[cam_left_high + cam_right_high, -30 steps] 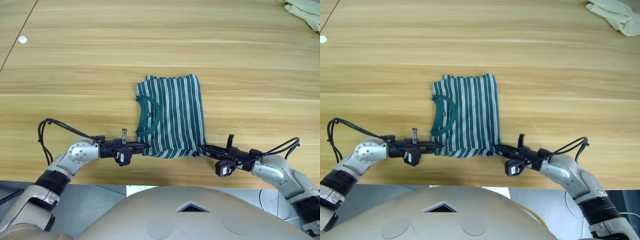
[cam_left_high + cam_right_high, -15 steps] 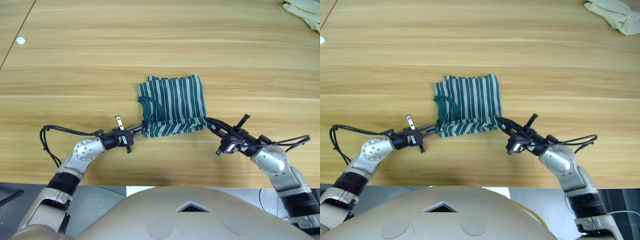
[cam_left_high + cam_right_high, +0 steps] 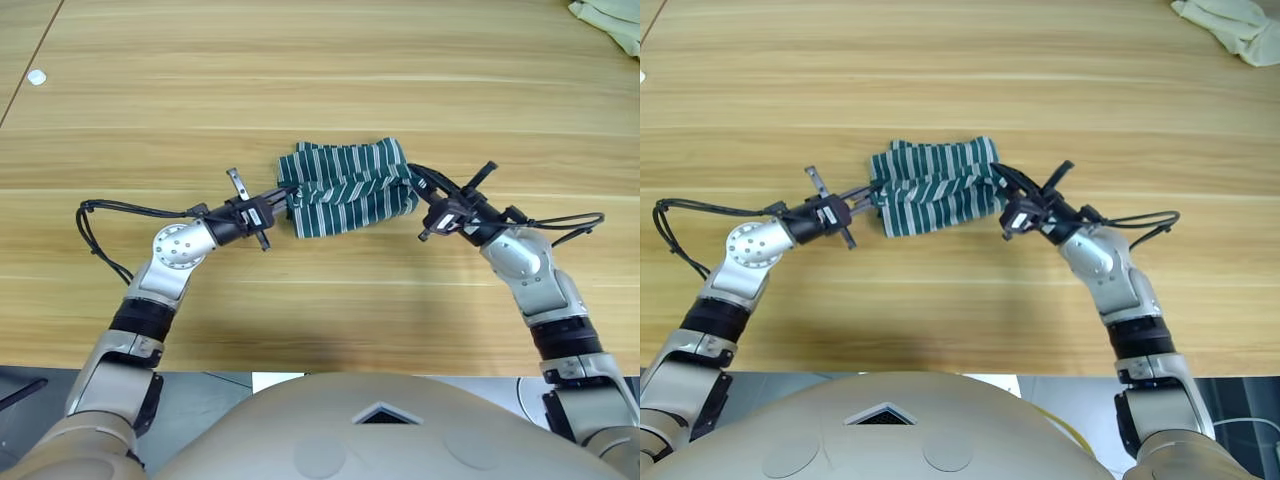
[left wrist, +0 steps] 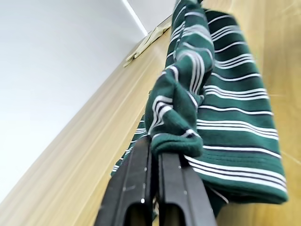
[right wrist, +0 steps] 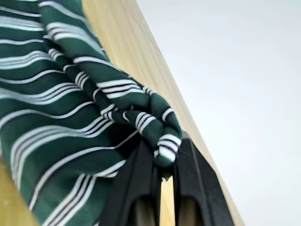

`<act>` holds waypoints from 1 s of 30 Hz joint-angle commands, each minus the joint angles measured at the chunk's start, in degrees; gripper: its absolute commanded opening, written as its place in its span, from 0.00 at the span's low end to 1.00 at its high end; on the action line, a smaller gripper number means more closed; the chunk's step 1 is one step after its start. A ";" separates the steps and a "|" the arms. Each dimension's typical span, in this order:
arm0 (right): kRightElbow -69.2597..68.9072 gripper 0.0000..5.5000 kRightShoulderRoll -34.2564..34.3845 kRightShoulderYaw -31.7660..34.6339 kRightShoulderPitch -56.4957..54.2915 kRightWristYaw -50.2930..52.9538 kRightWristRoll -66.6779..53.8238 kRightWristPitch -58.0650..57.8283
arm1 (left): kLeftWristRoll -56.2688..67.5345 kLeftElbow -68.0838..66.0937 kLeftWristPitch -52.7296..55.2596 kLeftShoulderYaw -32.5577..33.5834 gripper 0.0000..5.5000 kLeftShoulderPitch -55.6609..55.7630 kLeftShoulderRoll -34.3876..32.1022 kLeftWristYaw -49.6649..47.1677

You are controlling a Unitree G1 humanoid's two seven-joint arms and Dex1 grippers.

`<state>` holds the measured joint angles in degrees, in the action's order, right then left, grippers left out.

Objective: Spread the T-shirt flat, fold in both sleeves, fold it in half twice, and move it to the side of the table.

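Observation:
The green, white-striped T-shirt (image 3: 345, 188) lies folded on the wooden table (image 3: 320, 90), its near edge lifted and carried over toward its far edge. My left gripper (image 3: 285, 196) is shut on the shirt's left corner, and my right gripper (image 3: 412, 172) is shut on the right corner. In the left wrist view the black fingers (image 4: 141, 188) pinch a bunched striped hem (image 4: 176, 127). The right wrist view has the fingers (image 5: 141, 183) clamped on a rolled fold of cloth (image 5: 155, 127).
A pale cloth (image 3: 610, 20) lies at the table's far right corner. A small white disc (image 3: 37, 77) sits at the far left. Cables loop from both wrists just above the tabletop.
Both grippers have carried the shirt's near edge away from me over the rest of the shirt, so the shirt now looks about half as deep.

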<state>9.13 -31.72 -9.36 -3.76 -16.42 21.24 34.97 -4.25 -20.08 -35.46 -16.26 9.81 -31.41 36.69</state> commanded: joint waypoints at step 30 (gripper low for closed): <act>53.45 0.28 13.35 -9.04 -34.34 22.59 10.61 -3.18 | -10.35 -51.93 0.53 2.62 0.20 32.18 15.05 -16.34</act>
<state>60.77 -18.80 -17.93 -35.87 4.94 31.30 32.62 -14.36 -70.99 -35.93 -14.36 40.33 -17.05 20.95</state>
